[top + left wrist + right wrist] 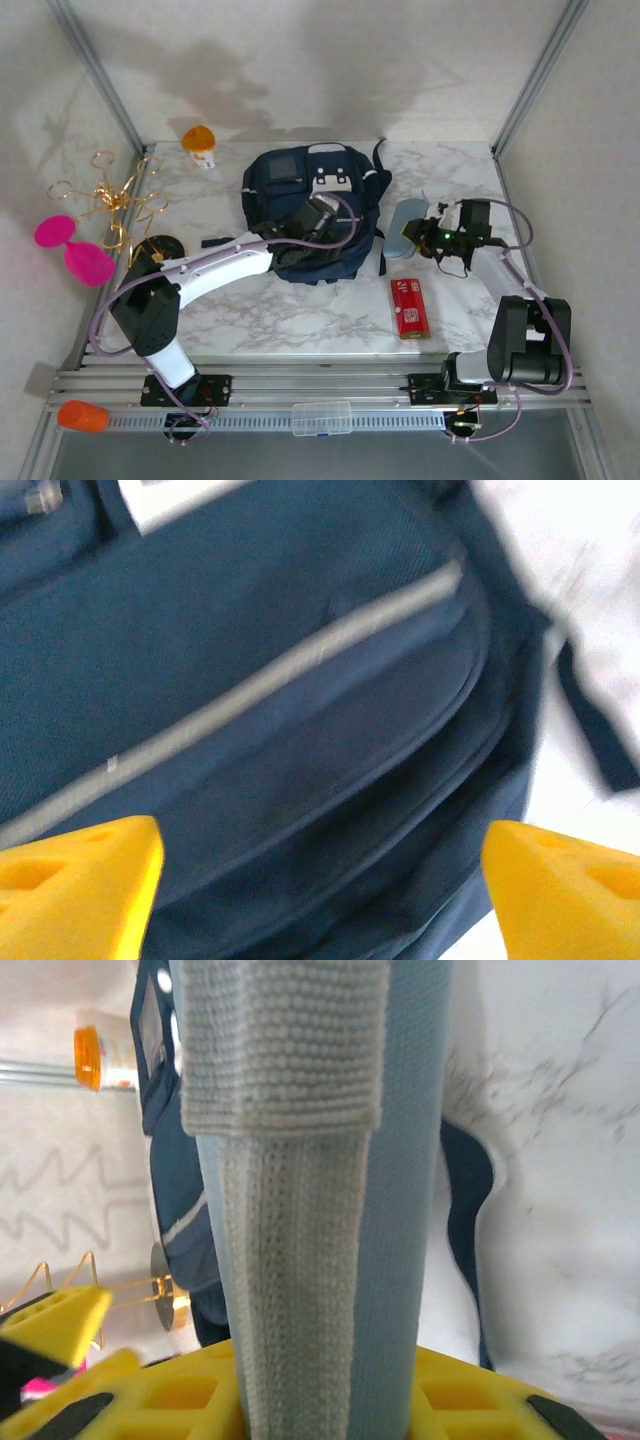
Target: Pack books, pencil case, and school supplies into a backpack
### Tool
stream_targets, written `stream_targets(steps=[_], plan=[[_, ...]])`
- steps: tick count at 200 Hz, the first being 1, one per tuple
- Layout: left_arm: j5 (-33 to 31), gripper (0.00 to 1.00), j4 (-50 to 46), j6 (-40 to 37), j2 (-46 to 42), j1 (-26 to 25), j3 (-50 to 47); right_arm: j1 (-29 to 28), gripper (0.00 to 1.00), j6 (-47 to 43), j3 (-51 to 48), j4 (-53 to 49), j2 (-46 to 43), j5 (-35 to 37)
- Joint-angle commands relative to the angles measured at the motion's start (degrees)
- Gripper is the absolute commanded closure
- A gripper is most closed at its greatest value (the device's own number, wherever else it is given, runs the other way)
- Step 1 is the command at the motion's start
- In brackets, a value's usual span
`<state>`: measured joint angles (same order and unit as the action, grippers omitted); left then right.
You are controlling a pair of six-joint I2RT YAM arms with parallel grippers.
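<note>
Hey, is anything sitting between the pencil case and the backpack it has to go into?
No loose object. The pencil case, gripped by the right end effector, sits just right of the backpack, with only the bag's own strap between. The open left end effector hovers over the backpack's front.

Bright, even light with soft shadows; left wrist view blurred.

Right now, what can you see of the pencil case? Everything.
The pencil case is a soft, oblong, light blue-grey pouch with rounded ends. Up close it shows a ribbed grey woven band running along a smoother blue side. It sits just right of the backpack, clamped between the fingers of the right gripper. Lifted or resting: can't tell.
</note>
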<state>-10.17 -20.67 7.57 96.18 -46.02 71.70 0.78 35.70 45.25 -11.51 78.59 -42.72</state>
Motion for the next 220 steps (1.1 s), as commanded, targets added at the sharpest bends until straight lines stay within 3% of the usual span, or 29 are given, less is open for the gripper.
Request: stream_targets(steps=[1,64,100,146,173,202,220], plan=[[-2.98,0.11,-2.57,-8.92,0.48,0.98,-1.18,-2.75,0.68,2.93,-1.87,0.79,-1.65,-0.12],[-3.28,0.04,-0.75,-14.11,6.66,4.36,-0.14,-5.08,0.68,5.17,-3.38,3.86,-1.13,1.07],[-0.24,0.08,-0.7,-15.5,9.18,7.87,4.12,-5.11,0.68,4.11,-2.28,2.46,-0.47,1.28],[7.38,0.39,-1.32,-17.22,12.03,11.97,10.58,-5.13,0.68,4.29,-1.93,2.69,-0.87,1.19],[10.52,0.72,-2.68,-17.51,14.27,12.88,14.32,-5.08,0.69,4.21,-1.75,2.48,-1.29,1.58],[13.65,0.98,-2.83,-17.0,13.81,13.1,14.63,-5.1,0.69,3.73,-1.08,1.4,-2.05,1.22],[14.19,1.0,-2.38,-15.53,12.49,13.15,14.78,-4.78,0.69,2.19,0.65,-0.97,-2.25,1.81]])
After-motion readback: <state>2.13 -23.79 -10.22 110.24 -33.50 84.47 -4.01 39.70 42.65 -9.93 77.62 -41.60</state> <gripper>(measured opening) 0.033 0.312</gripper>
